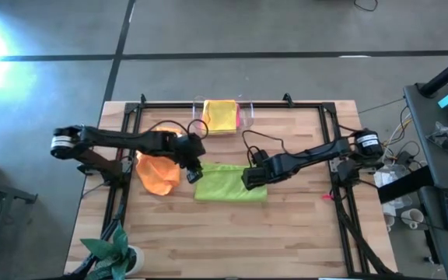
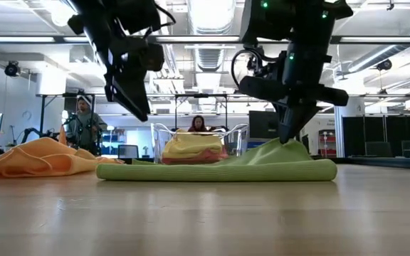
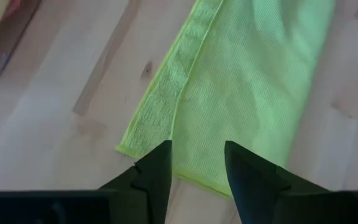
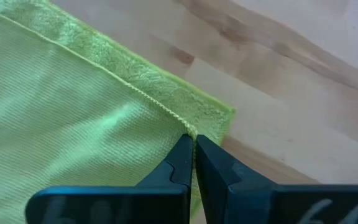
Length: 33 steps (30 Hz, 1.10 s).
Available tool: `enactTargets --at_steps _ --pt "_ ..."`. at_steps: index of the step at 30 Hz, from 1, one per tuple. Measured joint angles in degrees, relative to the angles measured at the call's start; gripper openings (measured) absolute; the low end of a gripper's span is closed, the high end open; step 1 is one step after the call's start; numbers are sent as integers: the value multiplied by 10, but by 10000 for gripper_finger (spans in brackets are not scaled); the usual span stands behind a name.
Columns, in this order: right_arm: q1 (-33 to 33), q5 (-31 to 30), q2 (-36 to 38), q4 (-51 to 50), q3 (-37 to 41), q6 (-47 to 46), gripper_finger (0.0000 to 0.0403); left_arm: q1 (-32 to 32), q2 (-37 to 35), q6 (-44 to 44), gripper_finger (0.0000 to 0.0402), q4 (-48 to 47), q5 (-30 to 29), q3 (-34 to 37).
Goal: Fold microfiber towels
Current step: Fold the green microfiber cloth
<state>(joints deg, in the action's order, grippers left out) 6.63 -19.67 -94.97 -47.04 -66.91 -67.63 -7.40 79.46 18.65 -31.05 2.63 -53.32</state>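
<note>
Green towel (image 1: 230,187): folded oblong, ribbed weave, fluffy hem
Left gripper (image 3: 196,177): fingers spread — nothing held
Right gripper (image 4: 194,163): fingers pinching the hem; corner raised

crumpled towel (image 1: 159,174) left of folded towel (image 1: 230,184)

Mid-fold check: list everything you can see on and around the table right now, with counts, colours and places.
Green towel: one, lime, folded, table centre.
Orange towel: one, crumpled, left of the green one.
Yellow towel: one, in the tray, pink beneath it.
Clear tray: one, far edge.
Plant: one, green, near left corner.
People: two, in the room behind.
Left end effector: open above the green towel's corner.
Right end effector: shut on the green towel's edge.
</note>
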Motion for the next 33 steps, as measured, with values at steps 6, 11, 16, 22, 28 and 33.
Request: enactTargets --at_steps 6,11,16,22,28,33 --pt "0 -11 11 0 -5 -12 8 3 9 -1 131 1 0 2" --pt "-7 -30 12 0 -7 -28 8 4 37 -42 131 8 0 2" --pt "-7 -28 12 0 -6 -22 8 4 81 -113 132 15 0 2" --pt "-7 -28 12 1 -9 -18 8 4 131 -184 132 39 0 2" --pt "-7 -28 12 2 -9 -18 8 4 143 -208 132 56 0 2" --pt "-7 -28 12 5 -9 -13 8 4 145 -208 132 58 0 3"
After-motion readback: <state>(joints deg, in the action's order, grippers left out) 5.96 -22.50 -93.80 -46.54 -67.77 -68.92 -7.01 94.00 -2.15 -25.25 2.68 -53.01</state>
